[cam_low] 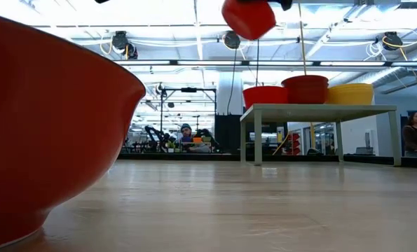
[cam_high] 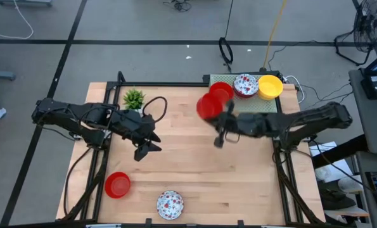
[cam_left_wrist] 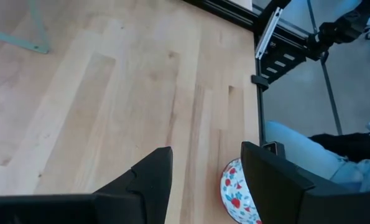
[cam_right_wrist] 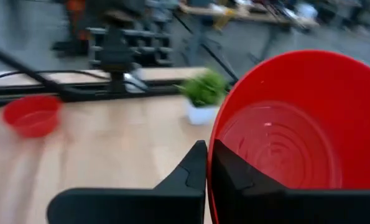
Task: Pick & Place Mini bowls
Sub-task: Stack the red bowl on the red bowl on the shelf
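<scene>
My right gripper [cam_high: 218, 117] [cam_right_wrist: 209, 152] is shut on a plain red mini bowl [cam_high: 208, 106] [cam_low: 249, 18], high above the table's middle. A red bowl [cam_high: 221, 90], a white floral bowl [cam_high: 245, 85] and a yellow bowl [cam_high: 270, 87] stand on a raised green platform [cam_high: 264, 105] at the far right. Another red bowl [cam_high: 117, 185] and another floral bowl [cam_high: 170, 204] sit on the wood near the near edge. My left gripper [cam_high: 144, 151] [cam_left_wrist: 206, 152] is open above the table's left half, touching nothing. The left wrist view shows that floral bowl [cam_left_wrist: 236, 193] beyond its fingers. My right gripper holds the red bowl by its rim [cam_right_wrist: 211, 171]. One finger [cam_right_wrist: 231, 171] is inside the bowl and the other finger [cam_right_wrist: 194, 168] is outside its wall. The bowl is lifted clear of the table and tilted.
A small green potted plant [cam_high: 134, 99] stands at the far left of the table, close to my left arm. Bare wood lies between the two arms and toward the near right. The low view is partly filled by the near red bowl [cam_low: 47, 119].
</scene>
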### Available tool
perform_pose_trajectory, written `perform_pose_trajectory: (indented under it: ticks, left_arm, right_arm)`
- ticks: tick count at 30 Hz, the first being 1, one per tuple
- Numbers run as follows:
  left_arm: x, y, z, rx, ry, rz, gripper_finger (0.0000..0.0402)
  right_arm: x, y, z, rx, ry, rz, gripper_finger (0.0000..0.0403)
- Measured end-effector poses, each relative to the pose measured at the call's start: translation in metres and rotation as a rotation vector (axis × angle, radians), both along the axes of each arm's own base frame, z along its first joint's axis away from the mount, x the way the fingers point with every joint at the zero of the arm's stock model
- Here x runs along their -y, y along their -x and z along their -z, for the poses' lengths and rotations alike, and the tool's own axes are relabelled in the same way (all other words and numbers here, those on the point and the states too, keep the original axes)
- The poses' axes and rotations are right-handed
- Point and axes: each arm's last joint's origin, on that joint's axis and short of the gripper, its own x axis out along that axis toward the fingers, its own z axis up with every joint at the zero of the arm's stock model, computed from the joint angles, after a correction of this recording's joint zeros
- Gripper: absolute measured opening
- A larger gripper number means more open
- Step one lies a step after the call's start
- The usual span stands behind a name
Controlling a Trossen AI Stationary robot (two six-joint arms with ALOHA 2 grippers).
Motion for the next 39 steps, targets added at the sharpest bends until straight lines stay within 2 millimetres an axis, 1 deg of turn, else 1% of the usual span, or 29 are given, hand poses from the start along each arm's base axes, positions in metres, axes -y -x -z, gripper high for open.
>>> perform_pose_trajectory:
  ticks: [3, 6, 9, 12, 17, 20, 23, 31, 39]
  left_arm:
    - [0.000, 0.000, 0.000, 0.000, 0.000, 0.001, 0.0195]
    - [0.000, 0.000, 0.000, 0.000, 0.000, 0.000, 0.0195]
    - [0.000, 0.000, 0.000, 0.000, 0.000, -0.001, 0.0195]
    - [0.000, 0.000, 0.000, 0.000, 0.001, -0.001, 0.0195]
    - [0.000, 0.000, 0.000, 0.006, -0.017, 0.013, 0.0195]
    - [0.000, 0.000, 0.000, 0.010, -0.031, 0.024, 0.0195]
    - [0.000, 0.000, 0.000, 0.011, -0.032, 0.026, 0.0195]
    - [0.000, 0.000, 0.000, 0.010, -0.033, 0.027, 0.0195]
    - [0.000, 0.000, 0.000, 0.010, -0.032, 0.026, 0.0195]
  right_arm:
    - [0.026, 0.003, 0.000, -0.049, -0.053, 0.111, 0.0001]
    - [0.050, 0.002, 0.008, -0.122, -0.081, 0.216, 0.0001]
    - [0.070, 0.003, 0.017, -0.181, -0.103, 0.299, 0.0000]
    - [0.086, 0.001, 0.022, -0.194, -0.109, 0.356, 0.0000]
    - [0.105, -0.003, 0.033, -0.237, -0.117, 0.418, 0.0000]
    - [0.112, -0.007, 0.043, -0.281, -0.120, 0.440, 0.0000]
    - [0.114, -0.008, 0.047, -0.310, -0.120, 0.444, 0.0000]
    - [0.114, -0.006, 0.047, -0.317, -0.120, 0.446, 0.0002]
    - [0.113, -0.005, 0.048, -0.341, -0.124, 0.445, 0.0029]
